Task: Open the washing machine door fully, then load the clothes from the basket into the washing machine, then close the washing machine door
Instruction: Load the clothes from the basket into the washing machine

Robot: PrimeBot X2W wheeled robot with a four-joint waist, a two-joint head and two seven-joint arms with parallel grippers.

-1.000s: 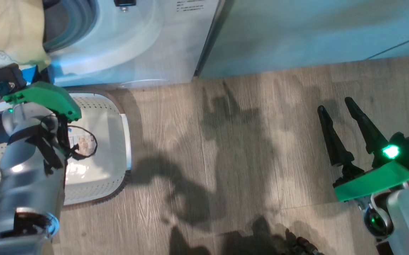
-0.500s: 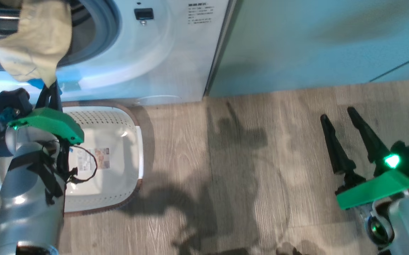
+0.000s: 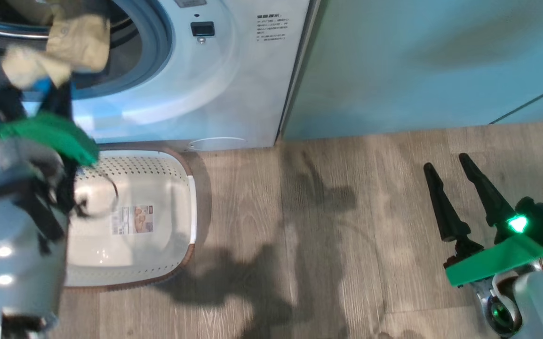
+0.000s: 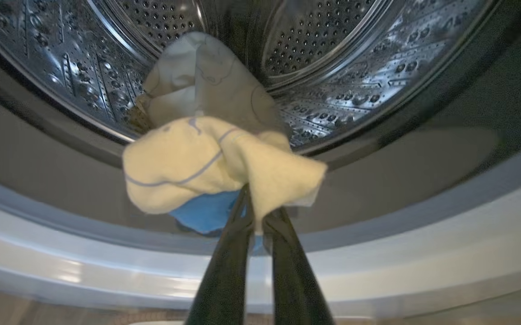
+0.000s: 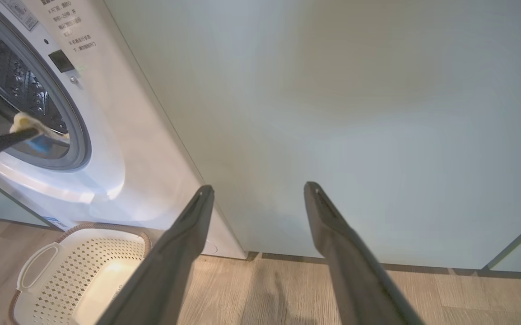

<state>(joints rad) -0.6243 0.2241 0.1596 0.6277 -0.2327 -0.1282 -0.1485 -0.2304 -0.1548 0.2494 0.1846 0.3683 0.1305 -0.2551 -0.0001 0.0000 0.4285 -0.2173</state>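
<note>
gripping pale yellow clothes (image 4: 206,162) with the left gripper (image 4: 257,216), fingers pressed together, at the mouth of the washing machine (image 3: 234,84), above the grey gasket (image 3: 158,52); more pale fabric behind, in the steel drum (image 4: 355,67). on the floor (image 3: 347,235) below, the basket (image 3: 191,207), a label (image 3: 132,219) on its bottom. right gripper (image 3: 445,161) spread wide, holding nothing.

Right gripper (image 3: 444,161), 4 o'clock in head view: two long black tapered fingers (image 3: 443,212), right green mount (image 3: 492,263), green LED (image 3: 517,224) lit at its 1 o'clock, silver-grey right forearm (image 3: 539,301). Left forearm (image 3: 17,263), 8 o'clock: same silver shell, left green mount (image 3: 50,134), black straps (image 3: 22,207), looped black cable (image 3: 115,193).
</note>
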